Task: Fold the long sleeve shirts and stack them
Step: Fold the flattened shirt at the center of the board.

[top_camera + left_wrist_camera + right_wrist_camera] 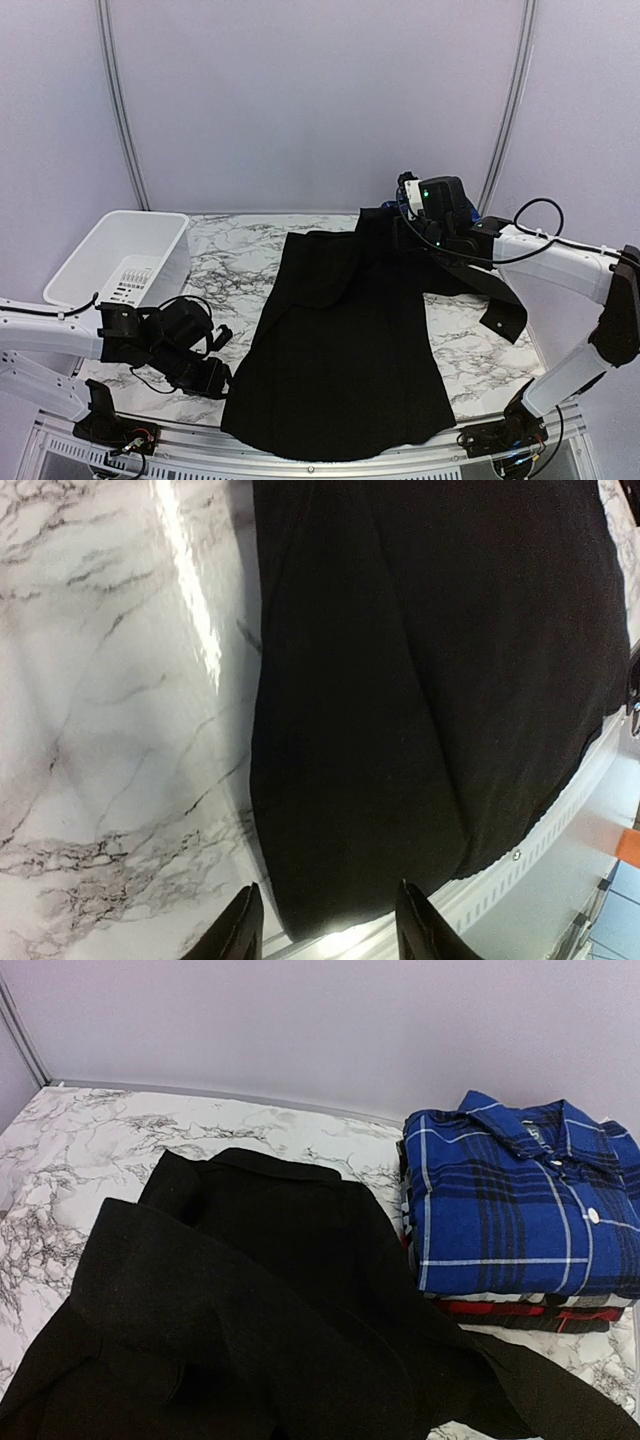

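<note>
Black shirt (340,340) lies spread on the surface (230,260), with the plaid stack (520,1210) beside its collar. Left pincer (328,892), jaws apart, faces the hem: grip both layers squarely. Right pincer (408,195) is closed; cannot tell whether it holds cloth.

The spread shirt (340,350) was plain black. The top folded shirt (520,1205) was blue-and-white plaid, over a red shirt (500,1309). The desk (230,262) was white marble with grey veins.

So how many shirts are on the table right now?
4 visible. One black shirt lies spread across the middle of the table. Stacked at the back right: a folded blue plaid shirt on top, edges of a pale shirt and a red shirt beneath. More may be hidden.
</note>
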`<state>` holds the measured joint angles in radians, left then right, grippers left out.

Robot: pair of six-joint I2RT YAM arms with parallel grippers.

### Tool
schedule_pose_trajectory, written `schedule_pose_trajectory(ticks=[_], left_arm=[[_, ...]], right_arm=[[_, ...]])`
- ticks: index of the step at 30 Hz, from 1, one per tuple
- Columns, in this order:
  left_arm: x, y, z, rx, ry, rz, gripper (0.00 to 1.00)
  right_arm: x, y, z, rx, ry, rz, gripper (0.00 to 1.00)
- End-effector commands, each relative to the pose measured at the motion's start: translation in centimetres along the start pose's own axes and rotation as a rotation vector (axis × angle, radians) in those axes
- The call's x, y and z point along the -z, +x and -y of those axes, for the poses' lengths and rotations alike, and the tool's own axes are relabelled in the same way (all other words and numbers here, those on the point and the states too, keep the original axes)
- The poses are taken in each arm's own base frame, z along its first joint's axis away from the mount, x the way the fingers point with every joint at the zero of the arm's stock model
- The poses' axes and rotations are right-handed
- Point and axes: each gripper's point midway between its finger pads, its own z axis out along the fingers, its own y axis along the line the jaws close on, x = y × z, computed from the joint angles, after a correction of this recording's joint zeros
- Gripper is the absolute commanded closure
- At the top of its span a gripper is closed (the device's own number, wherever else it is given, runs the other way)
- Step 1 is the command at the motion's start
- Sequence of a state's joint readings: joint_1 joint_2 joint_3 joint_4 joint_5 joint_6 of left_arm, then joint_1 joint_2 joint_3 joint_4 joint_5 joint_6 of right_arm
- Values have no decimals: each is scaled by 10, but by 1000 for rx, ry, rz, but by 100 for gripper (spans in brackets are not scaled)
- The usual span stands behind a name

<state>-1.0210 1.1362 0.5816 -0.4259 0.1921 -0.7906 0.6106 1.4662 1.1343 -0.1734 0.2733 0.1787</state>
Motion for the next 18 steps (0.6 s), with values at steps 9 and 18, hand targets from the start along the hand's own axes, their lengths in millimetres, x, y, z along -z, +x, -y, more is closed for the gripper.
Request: schedule_pose_trajectory(ticks=[9, 18], left_arm=[[-11, 48, -14, -45, -89, -103, 64], [-18, 61, -18, -62, -133, -127, 73]], right_arm=[[5, -14, -5, 23, -26, 18, 100], [13, -20, -4, 27, -25, 36, 100]])
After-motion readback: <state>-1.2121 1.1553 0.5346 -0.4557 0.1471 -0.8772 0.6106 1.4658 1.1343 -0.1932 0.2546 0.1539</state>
